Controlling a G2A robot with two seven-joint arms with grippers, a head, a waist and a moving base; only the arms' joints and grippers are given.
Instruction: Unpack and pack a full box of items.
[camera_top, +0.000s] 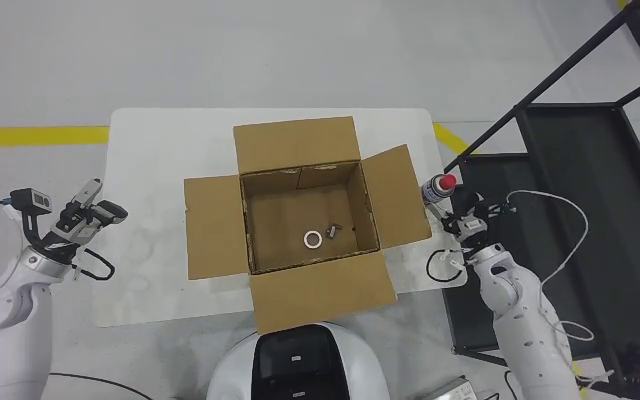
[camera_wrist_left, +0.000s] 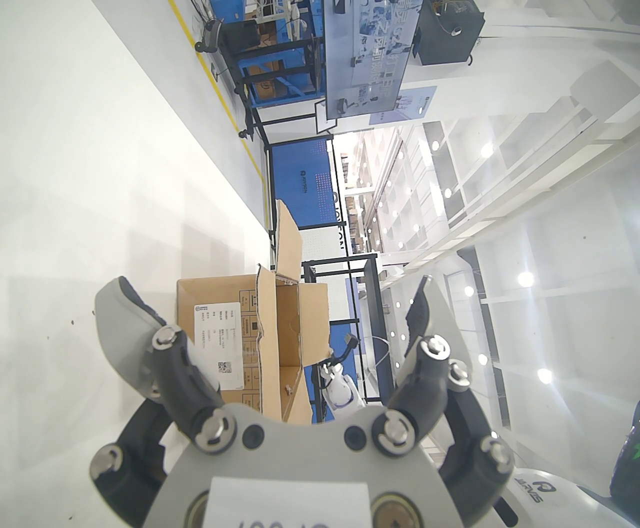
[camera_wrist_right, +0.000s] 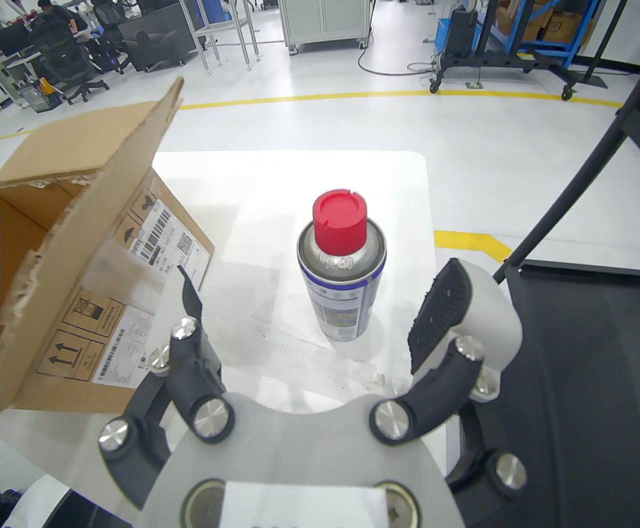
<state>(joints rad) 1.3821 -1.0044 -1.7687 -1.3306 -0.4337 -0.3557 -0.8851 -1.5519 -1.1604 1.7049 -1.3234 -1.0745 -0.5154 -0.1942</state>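
Looking down the right wrist camera, I had the right fingers (camera_wrist_right: 442, 305) spread wide and holding nothing. The spray can (camera_wrist_right: 342, 280) stood upright on the desk (camera_wrist_right: 280, 190) just past the fingertips, centred on the gap between them and touching neither pad.

With the box (camera_wrist_right: 100, 300) nearly bare inside, I judged the can to be set out and the step in hand to be its grasp for packing. To do that well, I meant to drive straight ahead until both pads flanked the body below the red cap. I would keep the wrist level and close slowly, because a tall, smooth can tips at a glancing touch and slips if pinched near its shoulder.

Close beside the box-side finger rose the torn cardboard flap (camera_wrist_right: 100, 200), near enough to snag on any sideways swing. On the other finger's side lay the black rack (camera_wrist_right: 575, 325), its edge near that pad. I therefore counted on a lift straight up before any carry across.

Farther off, inside the box, a white ring (camera_top: 313, 239) and a small dark piece (camera_top: 334, 229) lay on the floor, which left plenty of room for the can. Well apart, beyond the desk's far side, the left fingers (camera_wrist_left: 125, 310) hung wide open and empty, pointed towards the box.
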